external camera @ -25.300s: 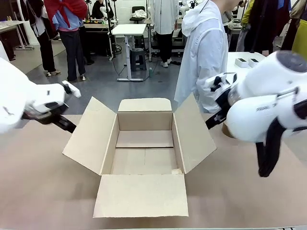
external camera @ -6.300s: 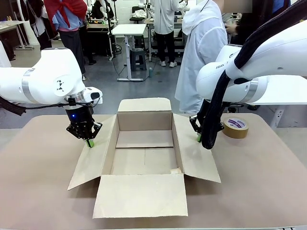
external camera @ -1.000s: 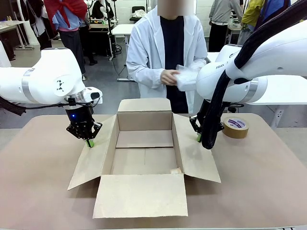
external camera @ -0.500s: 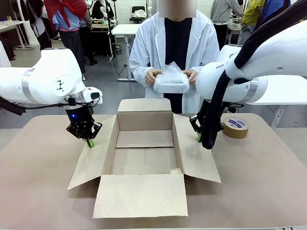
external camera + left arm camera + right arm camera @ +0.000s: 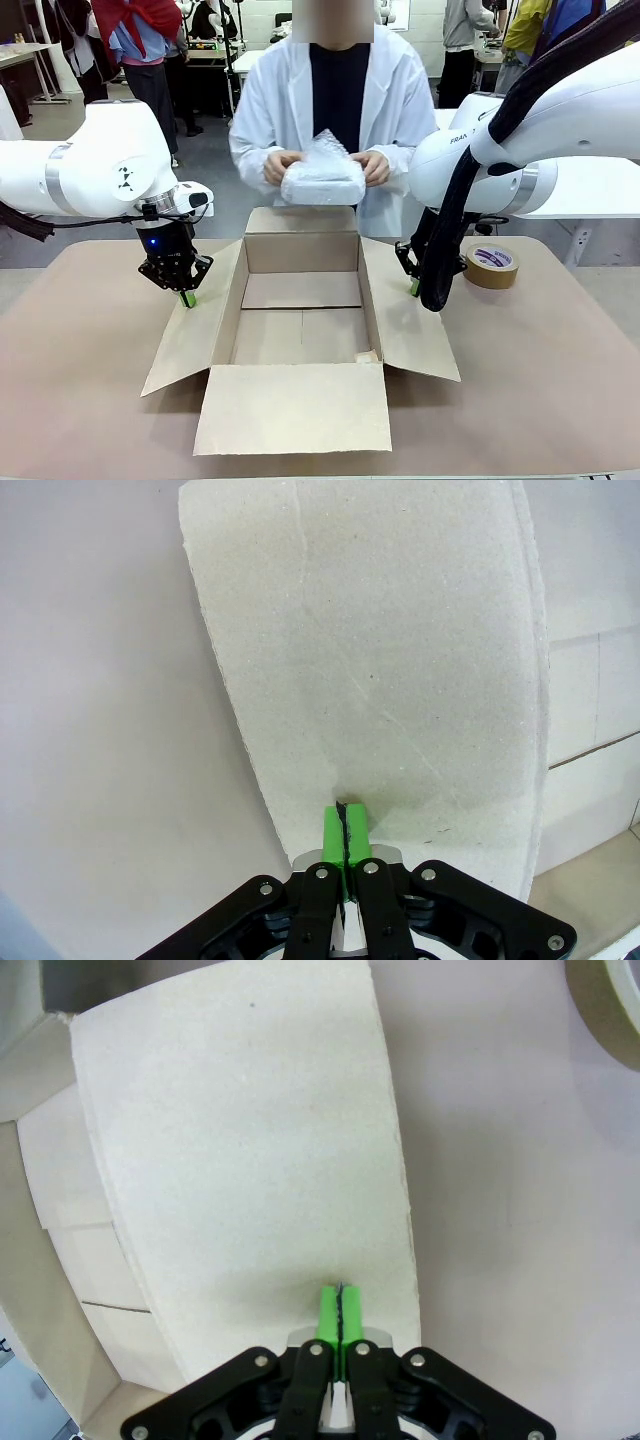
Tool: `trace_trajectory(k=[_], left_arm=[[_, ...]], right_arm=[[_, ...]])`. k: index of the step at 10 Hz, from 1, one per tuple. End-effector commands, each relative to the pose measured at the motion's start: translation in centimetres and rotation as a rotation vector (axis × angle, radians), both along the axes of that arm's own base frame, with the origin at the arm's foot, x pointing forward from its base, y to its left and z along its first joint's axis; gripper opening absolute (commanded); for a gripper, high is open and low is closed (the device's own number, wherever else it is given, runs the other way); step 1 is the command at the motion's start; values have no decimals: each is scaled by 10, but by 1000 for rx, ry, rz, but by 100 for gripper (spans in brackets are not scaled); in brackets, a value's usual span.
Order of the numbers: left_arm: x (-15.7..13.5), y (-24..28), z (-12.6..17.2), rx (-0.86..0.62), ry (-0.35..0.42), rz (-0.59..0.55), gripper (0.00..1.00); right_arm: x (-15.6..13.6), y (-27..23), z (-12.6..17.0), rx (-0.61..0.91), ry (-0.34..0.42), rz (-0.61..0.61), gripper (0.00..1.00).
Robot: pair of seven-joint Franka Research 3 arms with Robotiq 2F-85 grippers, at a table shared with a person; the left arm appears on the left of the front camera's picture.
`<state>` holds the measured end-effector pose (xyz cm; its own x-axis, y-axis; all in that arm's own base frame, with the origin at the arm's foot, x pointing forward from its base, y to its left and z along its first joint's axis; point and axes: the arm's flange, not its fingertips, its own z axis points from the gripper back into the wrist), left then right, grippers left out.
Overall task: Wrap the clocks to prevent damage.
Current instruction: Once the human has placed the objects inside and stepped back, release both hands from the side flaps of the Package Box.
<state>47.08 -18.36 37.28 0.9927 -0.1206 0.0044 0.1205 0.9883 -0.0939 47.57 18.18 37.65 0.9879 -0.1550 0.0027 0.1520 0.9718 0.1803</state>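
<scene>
Bubble-wrapped and whitish, the clocks [image 5: 322, 182] are one pillow-like bundle held in the air by a person in a white coat at the far side of the table [image 5: 90, 400]. The bundle sits in front of the person's waist, above the far flap of the open cardboard box [image 5: 302, 252] and apart from it. Its long axis runs side to side across the front view, roughly level and in line with the box's far wall. One long side faces the camera and loose wrap bunches up along the top; no clock face can be made out. The person's right hand [image 5: 278, 166] grips one short end and the person's left hand [image 5: 372, 167] the other. The box stands in the middle of the table with all four flaps spread outward. The left gripper [image 5: 186, 296] points down at the outer edge of the left flap [image 5: 195, 325]. In the left wrist view its green pads [image 5: 333, 832] are pressed together just inside that cardboard edge, with only a thin dark line between them. The right gripper [image 5: 413, 288] stands likewise at the outer edge of the right flap [image 5: 410, 315], and in the right wrist view its pads [image 5: 329, 1310] are pressed together on top of that flap, just inside its rim. A brown tape roll [image 5: 492, 266] lies flat on the table just beyond the right flap.
</scene>
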Motion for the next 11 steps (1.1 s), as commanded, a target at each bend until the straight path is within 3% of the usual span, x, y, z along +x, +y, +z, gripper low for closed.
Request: trace_trajectory(k=[1,11], left_arm=[[0,1,2,6,3,-4,0],[0,1,2,6,3,-4,0]], right_arm=[[-1,1,-1,-25,1,-13,0],[-1,1,-1,-25,1,-13,0]])
